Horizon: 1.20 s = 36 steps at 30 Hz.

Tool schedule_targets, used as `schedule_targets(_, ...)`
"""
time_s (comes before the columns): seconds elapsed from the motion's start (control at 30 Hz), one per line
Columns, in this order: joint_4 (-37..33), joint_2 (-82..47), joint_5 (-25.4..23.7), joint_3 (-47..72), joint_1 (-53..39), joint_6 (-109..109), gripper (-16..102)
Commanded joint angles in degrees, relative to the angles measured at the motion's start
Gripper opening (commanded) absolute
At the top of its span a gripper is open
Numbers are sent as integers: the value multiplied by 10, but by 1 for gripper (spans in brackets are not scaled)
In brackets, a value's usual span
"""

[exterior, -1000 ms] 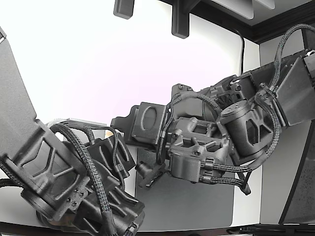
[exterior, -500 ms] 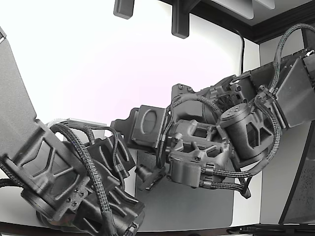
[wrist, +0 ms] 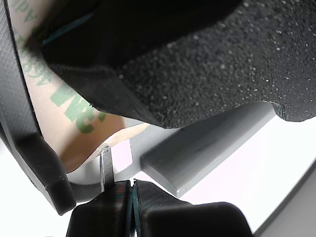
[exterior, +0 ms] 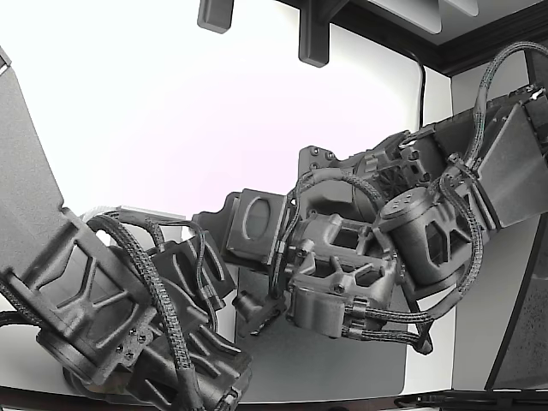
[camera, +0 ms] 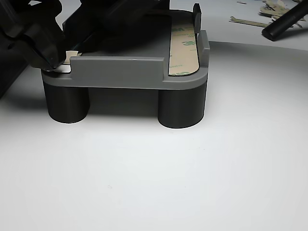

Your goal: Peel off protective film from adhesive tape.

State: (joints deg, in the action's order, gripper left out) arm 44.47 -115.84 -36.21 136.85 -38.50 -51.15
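In the other view we start at the left, where the black pincer (camera: pixel 50 50) sits at the left end of the grey plastic fixture tray with raised walls (camera: pixel 120 72). Its tip touches a small pale tab of film (camera: pixel 71 54) at that corner; from here we cannot tell whether it is apart or together. The tray stands on two dark cylindrical legs (camera: pixel 66 103) on the white worktop (camera: pixel 154 178). Further right, a beige strip of adhesive tape with green print (camera: pixel 184 50) lies flat in the tray's right-hand channel, against the right wall. At the far right, behind the tray, discarded beige film scraps (camera: pixel 248 20) lie on the worktop near a black rod (camera: pixel 286 21).

In the wrist view, the pincer's ribbed black fingertips (wrist: pixel 116 205) are pressed together beside a thin upright sliver, with the printed beige tape (wrist: pixel 69 106) just beyond it and a grey wall of the tray (wrist: pixel 197 153) beside it.

In the exterior view, two dark arms (exterior: pixel 360 248) crowd the scene and hide the tray.
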Motion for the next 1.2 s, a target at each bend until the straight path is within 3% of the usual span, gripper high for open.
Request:
schedule_targets(0.0, -1, -8, -3, -18, 3, 1, -11)
schedule_targets(1.17, 38, 17, -2, -33, -8, 32, -11)
